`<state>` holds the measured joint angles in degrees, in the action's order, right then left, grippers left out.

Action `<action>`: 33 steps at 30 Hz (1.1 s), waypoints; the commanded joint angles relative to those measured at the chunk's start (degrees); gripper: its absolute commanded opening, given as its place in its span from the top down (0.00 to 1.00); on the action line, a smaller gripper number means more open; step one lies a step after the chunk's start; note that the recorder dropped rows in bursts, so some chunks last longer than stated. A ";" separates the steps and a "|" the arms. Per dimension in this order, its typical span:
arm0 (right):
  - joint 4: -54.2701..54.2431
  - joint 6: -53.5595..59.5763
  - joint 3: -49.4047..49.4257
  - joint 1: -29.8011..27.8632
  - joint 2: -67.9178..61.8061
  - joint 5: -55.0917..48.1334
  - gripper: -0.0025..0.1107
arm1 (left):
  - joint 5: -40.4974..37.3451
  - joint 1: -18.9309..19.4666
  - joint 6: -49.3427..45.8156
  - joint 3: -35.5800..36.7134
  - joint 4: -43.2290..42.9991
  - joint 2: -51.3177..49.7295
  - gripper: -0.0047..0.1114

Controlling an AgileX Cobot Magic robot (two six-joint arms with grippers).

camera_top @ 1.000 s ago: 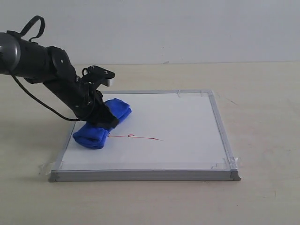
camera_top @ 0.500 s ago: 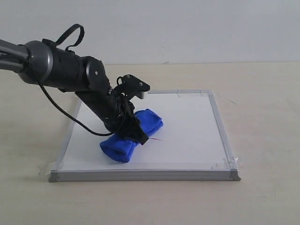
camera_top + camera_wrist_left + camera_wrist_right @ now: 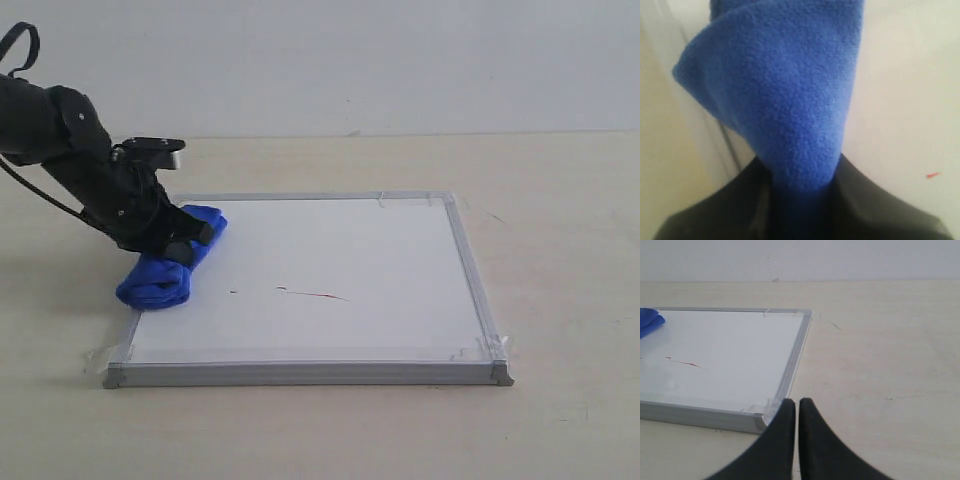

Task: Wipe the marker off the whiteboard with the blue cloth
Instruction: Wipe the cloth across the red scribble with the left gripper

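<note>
The whiteboard (image 3: 340, 270) lies flat on the table, silver-framed. A short remnant of the red marker line (image 3: 312, 294) and a small dot (image 3: 233, 292) show on it; the remnant also appears in the right wrist view as marker (image 3: 685, 363) and as a red fleck (image 3: 932, 175) in the left wrist view. The blue cloth (image 3: 165, 270) rests over the board's left edge, with my left gripper (image 3: 180, 243) shut on it. The cloth (image 3: 790, 100) covers the middle of the left wrist view. My right gripper (image 3: 796, 402) is shut on nothing, off the board's near right corner, out of the exterior view.
Tan table (image 3: 560, 200) surrounds the board, with a pale wall behind. Clear tape (image 3: 478, 350) holds the board's corners. The left arm (image 3: 60, 140) reaches in from the left.
My left gripper has swept the cloth back from the board's middle to its left edge. Most of the red line's left part and loop is gone; a short streak remains.
</note>
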<state>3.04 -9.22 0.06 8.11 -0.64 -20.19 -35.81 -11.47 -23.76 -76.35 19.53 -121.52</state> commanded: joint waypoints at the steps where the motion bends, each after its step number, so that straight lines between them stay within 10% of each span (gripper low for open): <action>1: 0.32 0.19 -0.06 -0.21 0.33 0.40 0.98 | -3.82 -10.03 -3.20 1.28 0.92 -3.85 0.92; 7: 0.32 0.19 -0.06 -0.21 0.33 0.40 0.98 | -4.47 -16.10 -7.96 1.22 -0.37 -4.77 0.92; 20: 0.32 0.19 -0.06 -0.21 0.33 0.65 0.98 | -0.93 -0.11 3.55 0.76 -3.95 -5.28 0.92; 28: 0.32 0.19 -0.06 -0.21 0.33 0.65 0.98 | -3.48 -19.71 -13.65 0.76 8.51 -5.28 0.92; 33: 0.32 0.19 -0.06 -0.21 0.33 0.65 0.98 | -0.22 -20.66 -10.96 -1.34 5.37 -5.28 0.92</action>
<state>3.04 -9.22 0.06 8.11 -0.64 -20.19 -32.55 -32.39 -37.13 -77.96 26.28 -123.72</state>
